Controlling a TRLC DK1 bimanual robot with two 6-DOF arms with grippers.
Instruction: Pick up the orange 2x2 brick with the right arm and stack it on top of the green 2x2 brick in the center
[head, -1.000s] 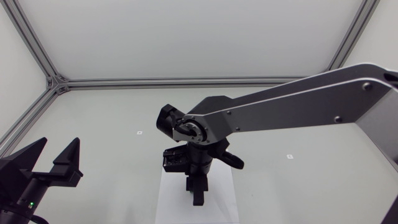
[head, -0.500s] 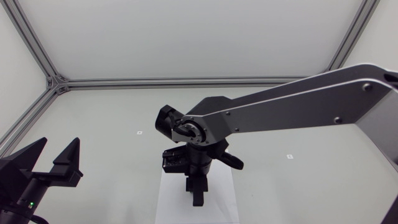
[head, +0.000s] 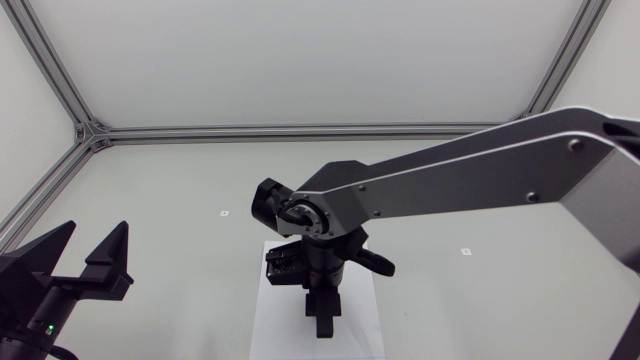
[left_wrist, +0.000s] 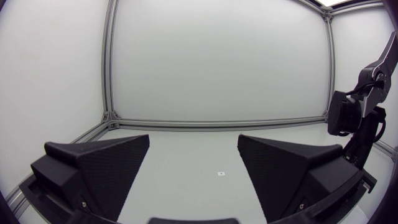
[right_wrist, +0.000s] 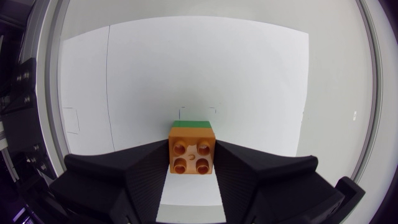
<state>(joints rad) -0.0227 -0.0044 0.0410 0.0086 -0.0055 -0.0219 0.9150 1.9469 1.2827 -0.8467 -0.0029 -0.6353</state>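
Squeezing the orange brick (right_wrist: 192, 155) from both sides in the right gripper (head: 321, 322), holding it over the green brick (right_wrist: 192, 124) just under the gripper, maybe touching already, letting go not yet done.

Your right arm (head: 470, 175) stretches across to the middle, right gripper (head: 322, 322) pointing straight down, its fingers pressed against both sides of the orange brick (right_wrist: 192, 155) (clearest from the wrist). Your left gripper (head: 95, 238) sits off to the side, fingers spread wide.

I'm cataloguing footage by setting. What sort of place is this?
Probably a robotics lab test cell: an aluminium frame with white panels encloses the table, the left gripper and right arm sit inside, and the props are an orange brick and a green brick.
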